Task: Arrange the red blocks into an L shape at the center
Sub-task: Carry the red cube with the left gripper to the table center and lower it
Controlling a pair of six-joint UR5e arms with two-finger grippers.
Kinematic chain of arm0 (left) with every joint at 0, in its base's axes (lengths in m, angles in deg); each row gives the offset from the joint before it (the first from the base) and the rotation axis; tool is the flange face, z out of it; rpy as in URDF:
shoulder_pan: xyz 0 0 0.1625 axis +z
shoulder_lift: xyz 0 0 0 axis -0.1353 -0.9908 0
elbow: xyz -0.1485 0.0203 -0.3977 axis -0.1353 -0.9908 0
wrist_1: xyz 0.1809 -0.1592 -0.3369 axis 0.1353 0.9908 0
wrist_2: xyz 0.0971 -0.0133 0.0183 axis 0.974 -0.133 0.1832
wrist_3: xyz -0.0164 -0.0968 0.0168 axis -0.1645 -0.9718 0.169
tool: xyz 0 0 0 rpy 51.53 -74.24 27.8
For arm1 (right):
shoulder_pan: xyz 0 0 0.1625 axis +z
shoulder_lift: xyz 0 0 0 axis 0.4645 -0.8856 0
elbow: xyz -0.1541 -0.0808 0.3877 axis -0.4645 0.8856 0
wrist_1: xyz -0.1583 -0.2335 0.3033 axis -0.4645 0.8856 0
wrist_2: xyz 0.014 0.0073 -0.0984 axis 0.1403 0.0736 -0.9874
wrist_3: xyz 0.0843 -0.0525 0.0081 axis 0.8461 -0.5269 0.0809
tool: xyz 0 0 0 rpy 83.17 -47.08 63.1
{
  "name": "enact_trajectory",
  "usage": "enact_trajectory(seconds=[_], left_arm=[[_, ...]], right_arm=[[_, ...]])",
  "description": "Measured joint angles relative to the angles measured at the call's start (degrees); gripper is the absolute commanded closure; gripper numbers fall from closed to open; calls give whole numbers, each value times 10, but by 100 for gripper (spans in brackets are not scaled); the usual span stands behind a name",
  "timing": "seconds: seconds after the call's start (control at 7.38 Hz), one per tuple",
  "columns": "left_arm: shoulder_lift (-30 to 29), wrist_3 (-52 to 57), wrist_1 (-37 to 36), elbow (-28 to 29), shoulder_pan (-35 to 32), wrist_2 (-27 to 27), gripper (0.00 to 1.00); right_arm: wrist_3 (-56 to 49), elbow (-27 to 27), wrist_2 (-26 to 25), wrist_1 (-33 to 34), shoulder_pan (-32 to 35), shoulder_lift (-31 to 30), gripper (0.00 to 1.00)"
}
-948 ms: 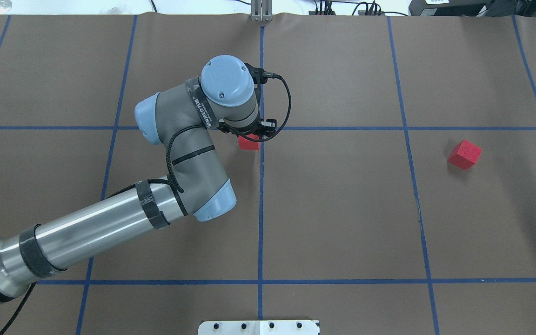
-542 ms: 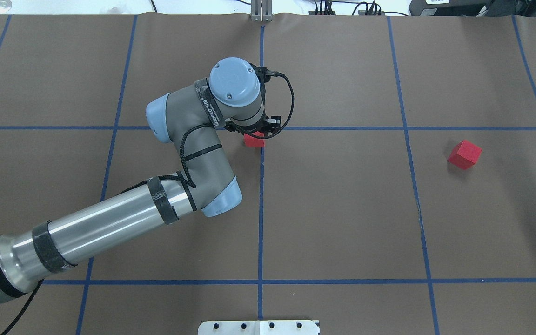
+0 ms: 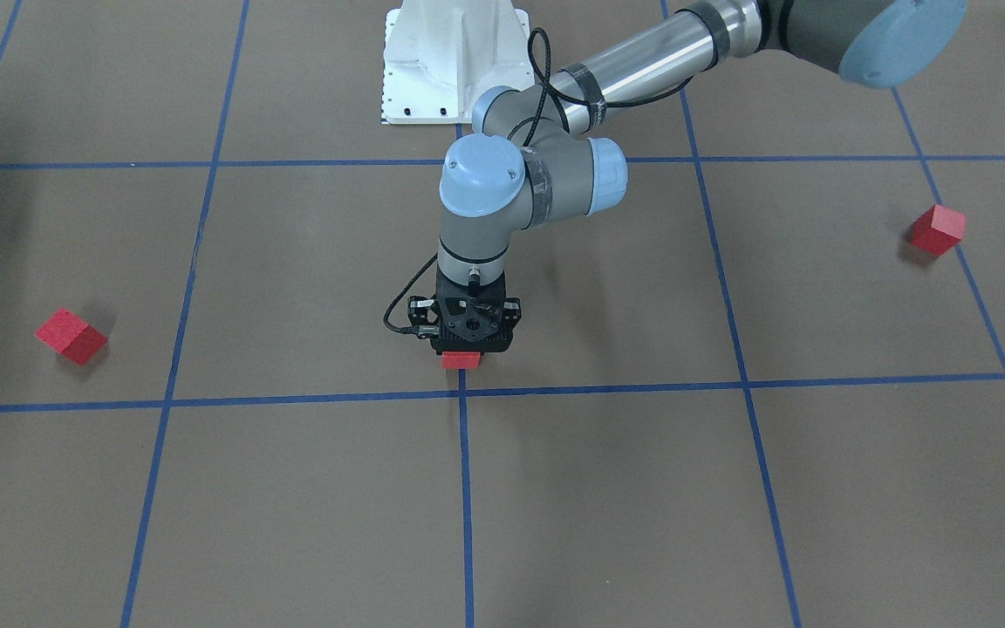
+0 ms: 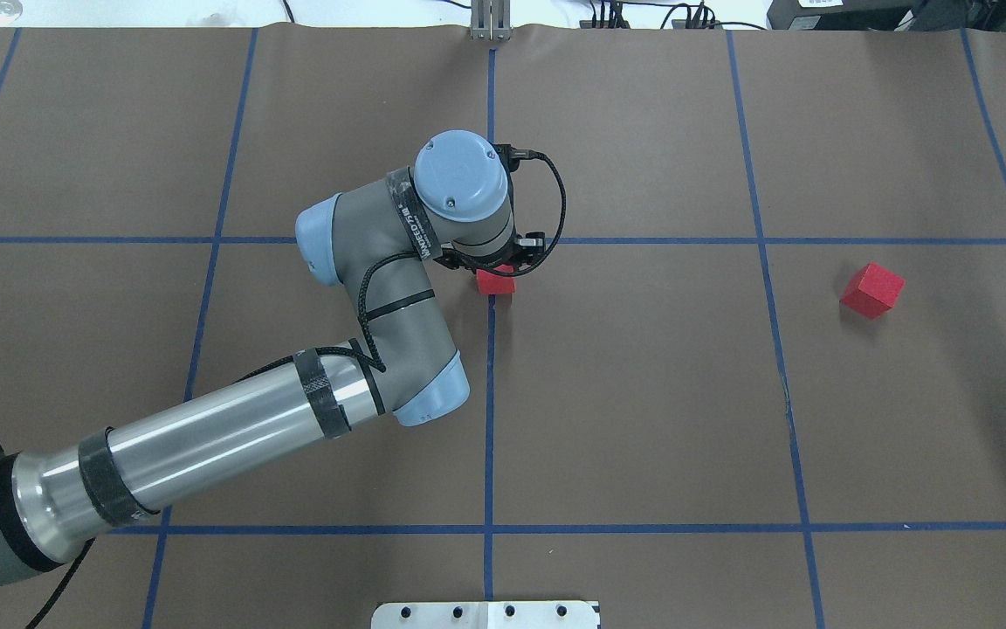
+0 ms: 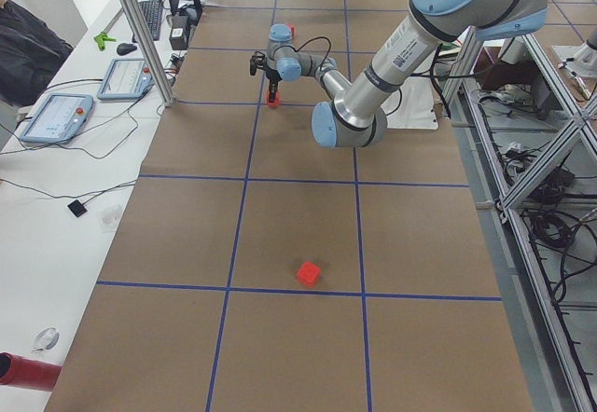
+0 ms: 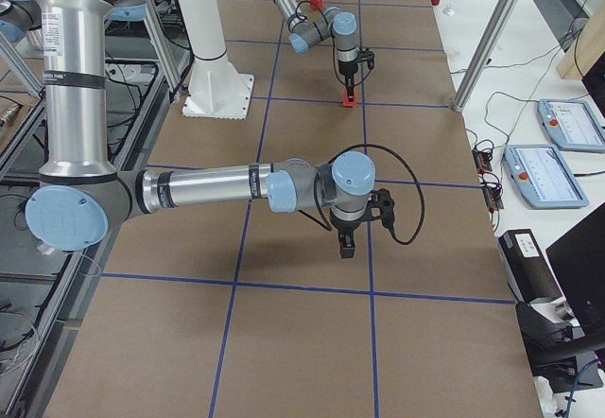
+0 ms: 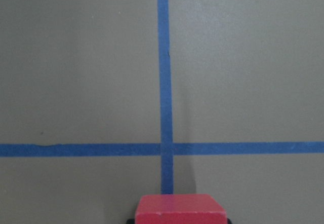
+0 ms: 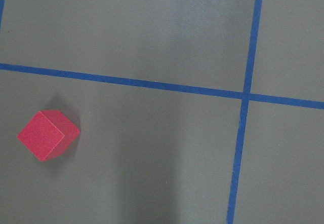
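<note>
Left claw (image 3: 465, 349) shifted red block (image 3: 461, 360) rightward, just beside center (image 3: 462, 394).

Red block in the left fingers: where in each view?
Front-facing: red block lower centre, above the centre crossing.
Overhead: block central, by the crossing.
Exterior left: block upper middle, at the crossing.
Exterior right: block upper middle, at the crossing.
Left wrist: block bottom edge, crossing above.
Right wrist: absent; a different block shows.
Landmark: that crossing.
</note>
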Motion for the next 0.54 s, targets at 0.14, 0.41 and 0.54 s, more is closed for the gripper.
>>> enact_trajectory(seconds=[0.14, 0.41, 0.54], left_arm=[[0, 0, -1, 0, 1, 0, 41], [1, 3, -1, 0, 0, 1, 0], [1, 3, -1, -1, -1, 1, 0]], right_arm=[[0, 0, 0, 0, 0, 0, 1], [2, 0, 1, 0, 0, 0, 1], [2, -1, 1, 0, 0, 0, 1]])
